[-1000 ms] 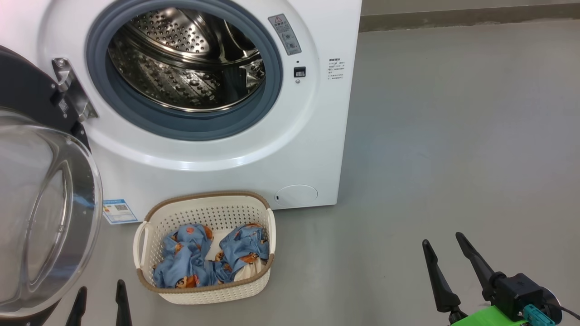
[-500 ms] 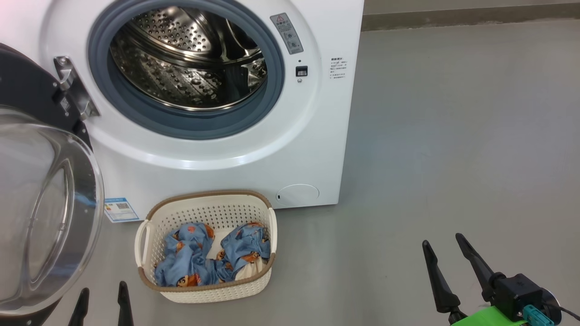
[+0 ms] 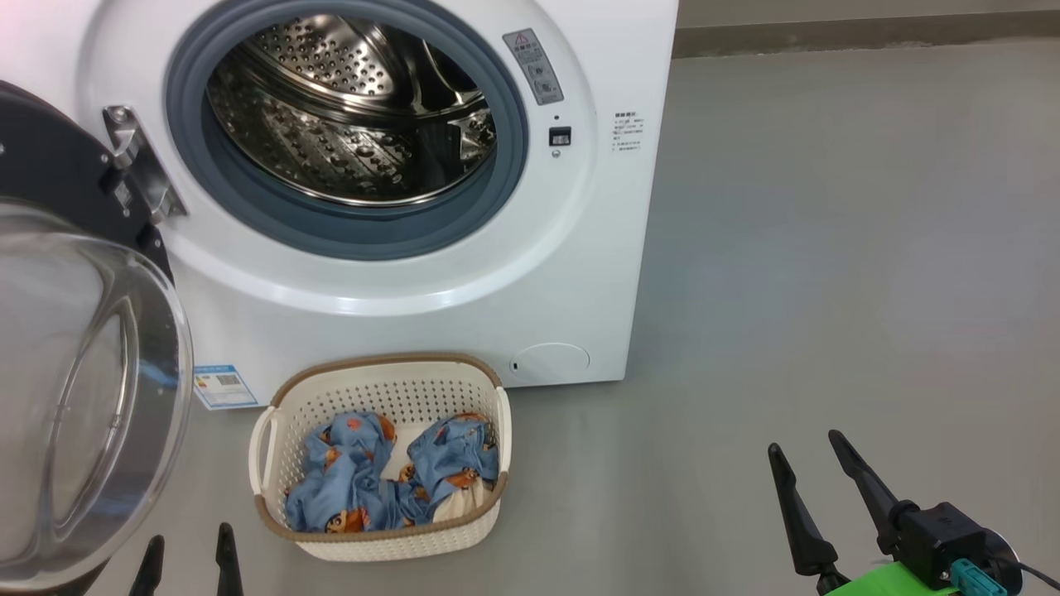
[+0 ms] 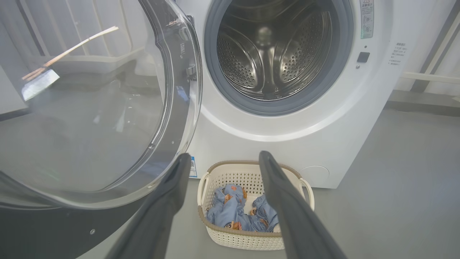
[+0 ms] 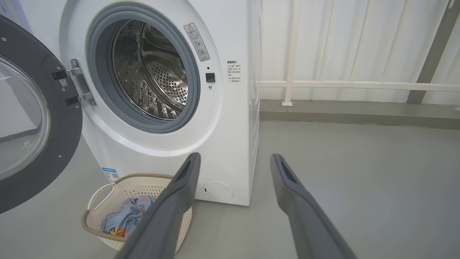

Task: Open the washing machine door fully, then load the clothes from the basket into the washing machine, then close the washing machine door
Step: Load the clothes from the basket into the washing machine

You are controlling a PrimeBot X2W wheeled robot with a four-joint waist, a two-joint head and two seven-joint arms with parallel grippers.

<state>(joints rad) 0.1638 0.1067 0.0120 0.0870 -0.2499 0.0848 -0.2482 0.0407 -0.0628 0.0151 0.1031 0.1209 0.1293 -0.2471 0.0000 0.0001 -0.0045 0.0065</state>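
The white washing machine (image 3: 464,306) stands ahead with its steel drum (image 3: 348,108) bare of laundry. Its black door (image 3: 74,356) with the clear bowl window hangs swung open at the left, also seen as the door (image 4: 90,108) and the door (image 5: 32,118). On the floor before the machine sits the cream basket (image 3: 381,538) holding the light-blue clothes (image 3: 389,480). My left gripper (image 3: 189,550) is open, low at the basket's left, just in front of the door. My right gripper (image 3: 802,463) is open over bare floor, well to the basket's right. In the wrist views the basket (image 4: 251,242) and the clothes (image 5: 122,219) lie beyond empty fingers.
Grey floor (image 3: 828,248) stretches to the right of the machine. A white railing (image 5: 341,85) and pale wall panels run behind it at the right. A blue label sticker (image 3: 219,386) sits low on the machine's front.
The whole head view has shifted slightly, so the camera moved: machine and basket sit a little lower and to the right. Both grippers stay open and empty.
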